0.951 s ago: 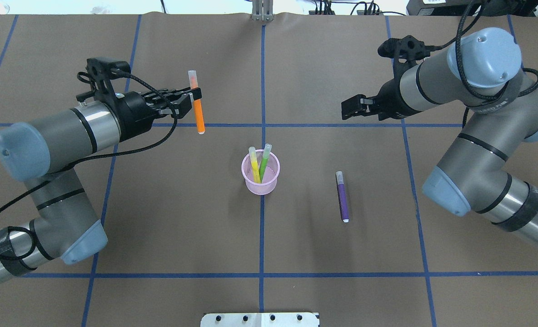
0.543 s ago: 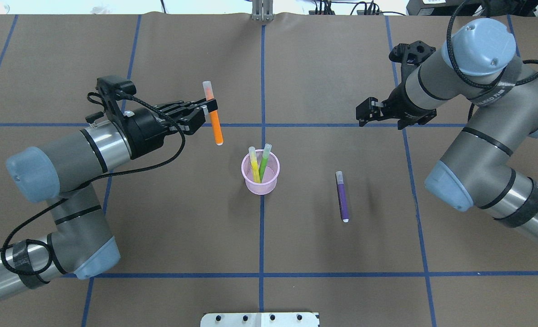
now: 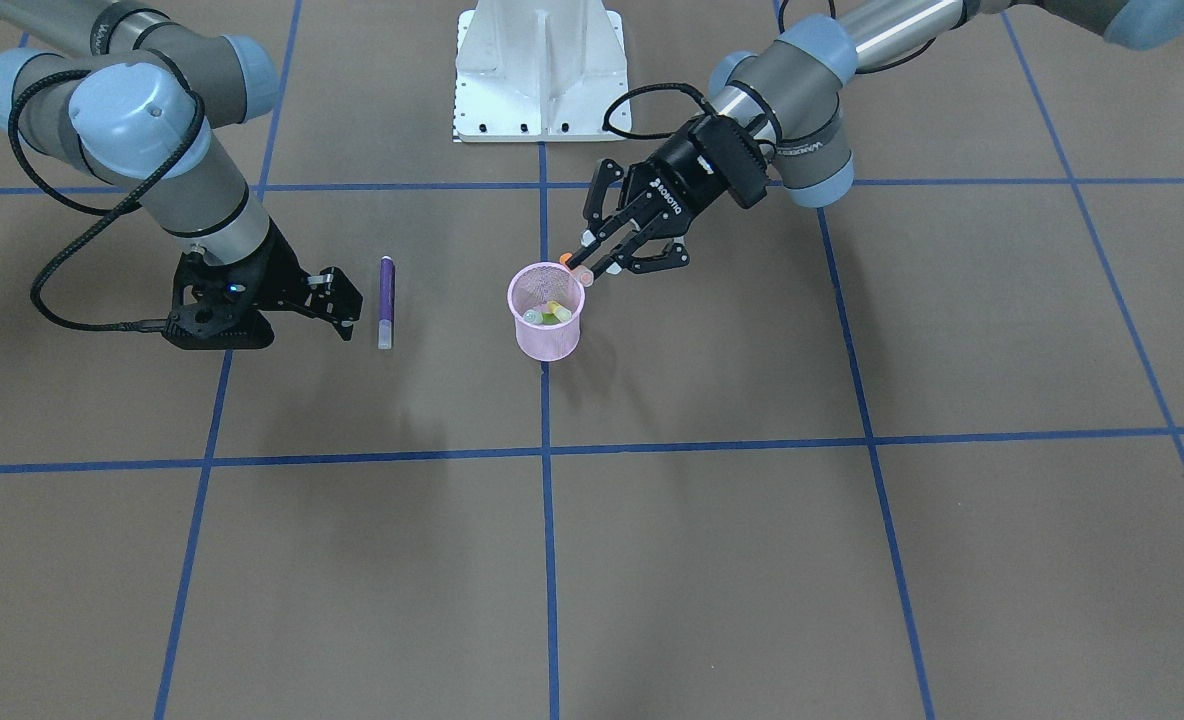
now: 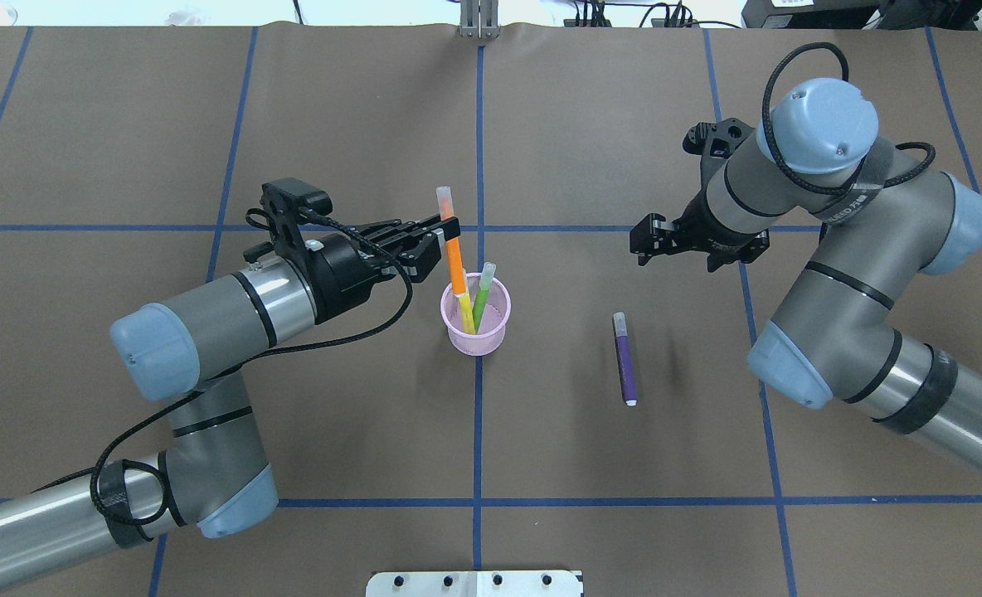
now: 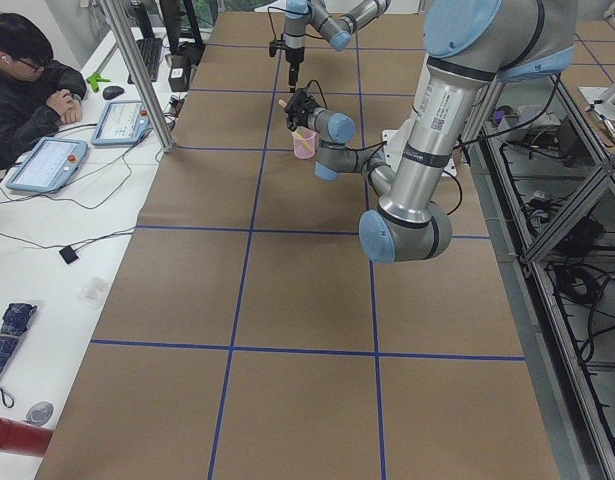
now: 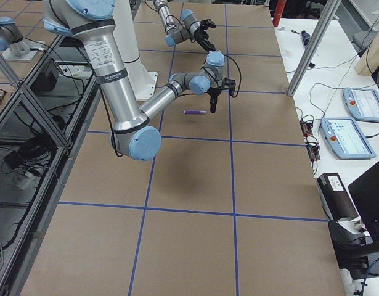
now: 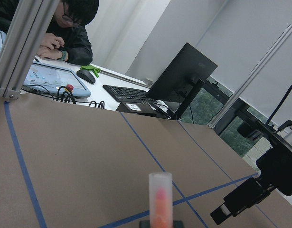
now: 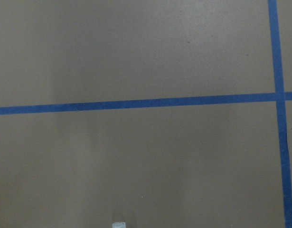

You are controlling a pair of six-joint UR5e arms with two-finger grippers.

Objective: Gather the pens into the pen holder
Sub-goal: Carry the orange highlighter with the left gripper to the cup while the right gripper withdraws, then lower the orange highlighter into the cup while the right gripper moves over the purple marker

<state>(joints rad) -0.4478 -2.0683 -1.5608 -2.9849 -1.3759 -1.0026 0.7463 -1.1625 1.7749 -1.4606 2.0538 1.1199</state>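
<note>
The pink mesh pen holder point(image 4: 476, 336) point(image 3: 547, 335) stands at the table's middle with a green pen point(image 4: 483, 294) and a yellow one point(image 4: 464, 311) leaning inside. My left gripper point(image 4: 449, 232) point(image 3: 592, 265) is shut on the orange pen point(image 4: 455, 265) point(image 7: 160, 202), held nearly upright with its pale cap up. Its lower end is at the holder's rim on the left arm's side. Whether it is inside I cannot tell. The purple pen point(image 4: 624, 365) point(image 3: 386, 285) lies flat to the holder's right. My right gripper point(image 4: 644, 243) point(image 3: 344, 300) hangs open beyond it, empty.
Blue tape lines grid the brown table. A white base plate point(image 3: 540, 70) sits at the robot's edge. A person point(image 5: 27, 85) sits at a desk with tablets point(image 5: 47, 165) past the far edge. A monitor point(image 7: 183, 71) and a keyboard stand past the far edge.
My left arm has carried the orange pen rightward and nearer, from the far left over to the holder's rim. The right arm has swung its gripper lower and closer to the purple pen.
</note>
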